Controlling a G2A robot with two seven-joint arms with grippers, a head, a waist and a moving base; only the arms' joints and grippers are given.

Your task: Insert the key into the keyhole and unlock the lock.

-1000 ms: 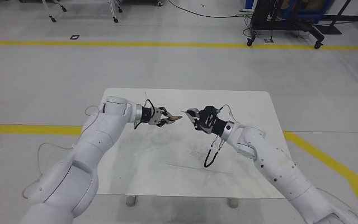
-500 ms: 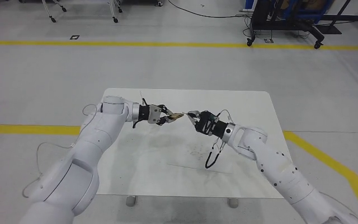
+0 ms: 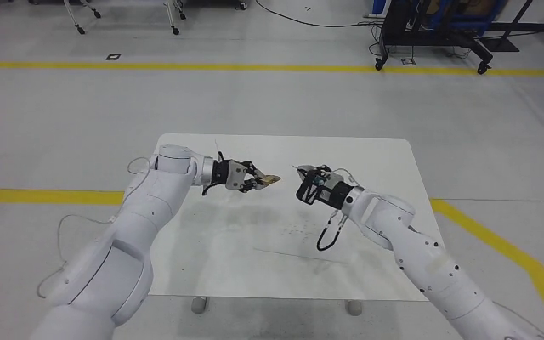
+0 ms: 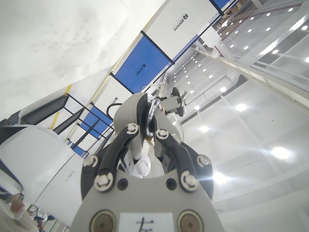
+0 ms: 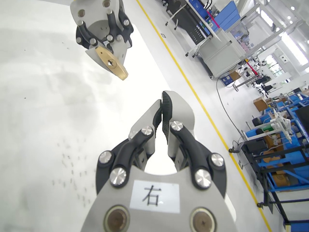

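Top view: my right gripper (image 3: 300,181), jaws shut, perhaps on the key, has drawn back from the padlock (image 3: 269,179) clamped in the jaws of the left gripper (image 3: 257,180); insertion pending.

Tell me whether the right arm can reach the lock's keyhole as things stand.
Probably yes: the left pincer holds the lock with its keyhole facing the right pincer, and only open air lies between them.

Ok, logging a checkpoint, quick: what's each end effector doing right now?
Left end effector: closed on the lock.
Right end effector: closed; whether on a key cannot be told.
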